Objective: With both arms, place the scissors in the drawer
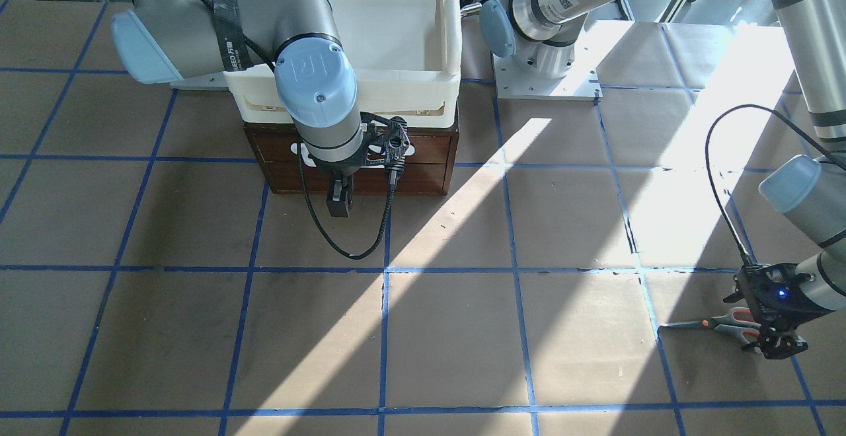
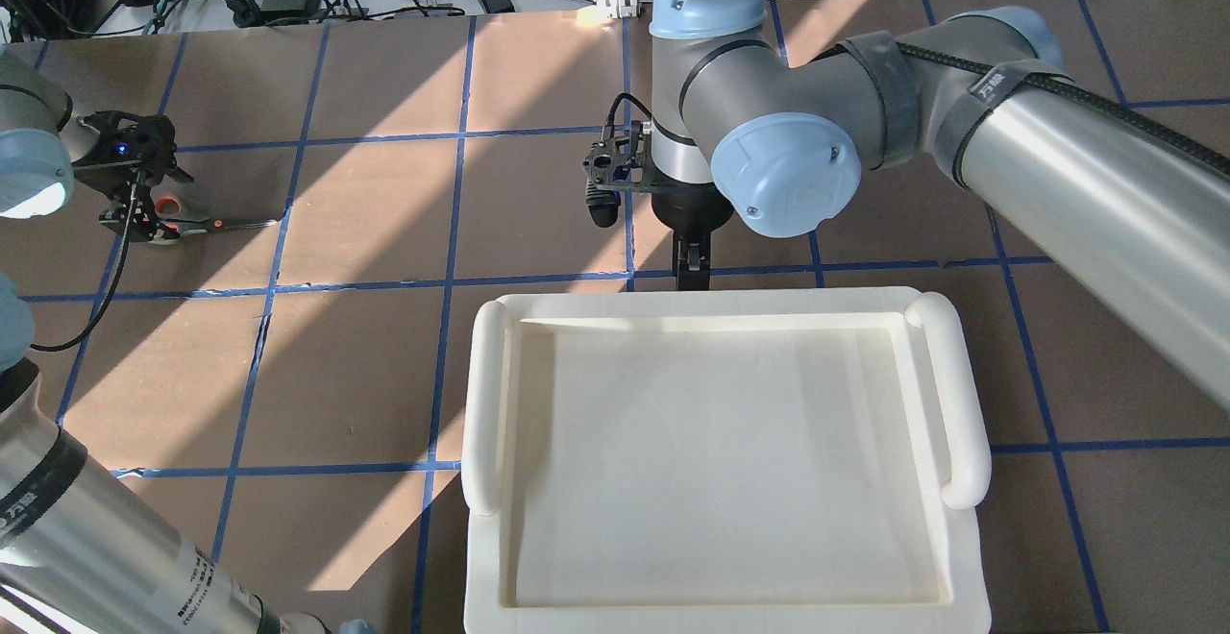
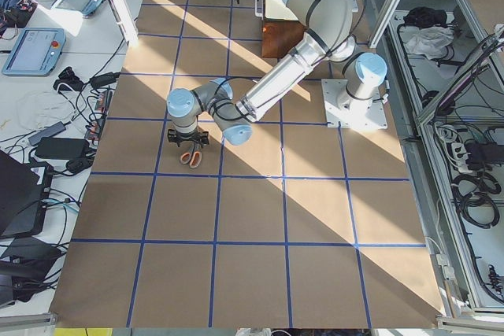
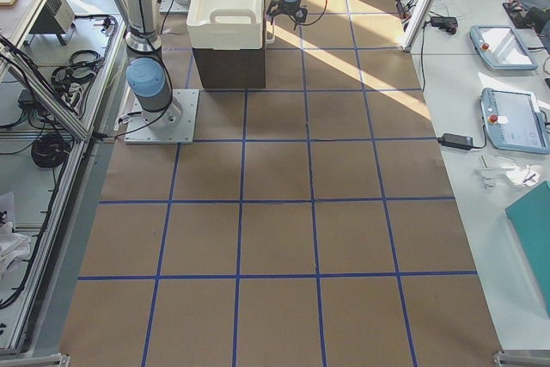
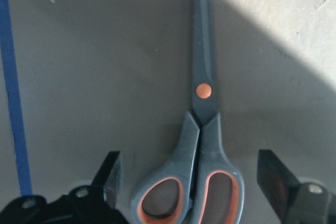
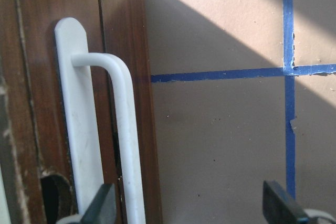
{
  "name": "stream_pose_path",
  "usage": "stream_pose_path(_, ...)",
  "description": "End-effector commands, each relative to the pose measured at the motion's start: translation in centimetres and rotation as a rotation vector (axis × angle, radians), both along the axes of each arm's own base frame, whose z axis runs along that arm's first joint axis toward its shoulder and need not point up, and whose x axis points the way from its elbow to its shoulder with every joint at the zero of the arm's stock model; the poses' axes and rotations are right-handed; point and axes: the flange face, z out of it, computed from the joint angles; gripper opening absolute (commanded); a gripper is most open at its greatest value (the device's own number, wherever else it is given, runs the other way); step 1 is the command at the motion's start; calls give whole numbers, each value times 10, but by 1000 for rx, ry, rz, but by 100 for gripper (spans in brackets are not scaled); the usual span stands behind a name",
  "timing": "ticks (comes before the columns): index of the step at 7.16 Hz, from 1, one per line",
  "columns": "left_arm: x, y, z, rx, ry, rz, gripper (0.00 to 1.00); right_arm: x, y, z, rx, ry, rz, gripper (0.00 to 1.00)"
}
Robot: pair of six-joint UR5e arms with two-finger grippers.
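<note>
As the right gripper [image 6: 190,206] hangs spread with the shut drawer's [image 1: 429,148] white bar handle [image 6: 125,145] beside one finger [image 6: 102,209], closing off-centre might miss it. The left gripper [image 5: 191,174], closing astride the scissors [image 5: 202,103] flat on the bench [image 1: 449,330], could skid them. Two arms [image 2: 1057,163], one tray [image 2: 961,394], one pair of scissors.

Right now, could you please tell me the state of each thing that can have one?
scissors: blades closed, lying flat on the table.
drawer: shut.
left gripper: jaws open, straddling the scissors' handles.
right gripper: jaws open, at the drawer's white handle, not gripping it.
</note>
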Motion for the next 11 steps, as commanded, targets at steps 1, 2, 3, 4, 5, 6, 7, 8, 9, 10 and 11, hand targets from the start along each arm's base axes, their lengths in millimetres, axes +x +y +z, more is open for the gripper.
stream_pose_path(1,-1,0,-7,14,7,4,90,0,-2,-10,15,22,-13,100)
stream_pose_path(2,-10,0,-10,27,15,24,89,-1,-3,-14,20,32,-10,100)
stream_pose_path(3,-10,0,-13,30,17,21,85,-3,-1,-23,25,42,-7,100)
stream_pose_path(4,-10,0,-17,33,19,19,85,-3,-3,-23,18,43,-8,100)
stream_pose_path(5,-10,0,-18,31,18,16,84,-3,-3,-22,9,41,-10,100)
stream_pose_path(6,-10,0,-19,34,20,15,83,-1,-8,-18,-23,29,-11,100)
stream_pose_path(7,-10,-1,-20,33,19,13,71,-1,-8,-17,-27,28,-11,100)
stream_pose_path(8,-9,-1,-20,32,17,13,50,0,-8,-16,-30,27,-10,100)
stream_pose_path(9,-9,0,-20,33,10,-1,34,0,-13,-13,-60,15,-7,100)
stream_pose_path(10,-10,-1,-19,31,9,-13,0,1,-15,-15,-68,9,-7,100)
stream_pose_path(11,-11,-2,-18,30,8,-16,0,1,-18,-16,-70,11,-6,100)
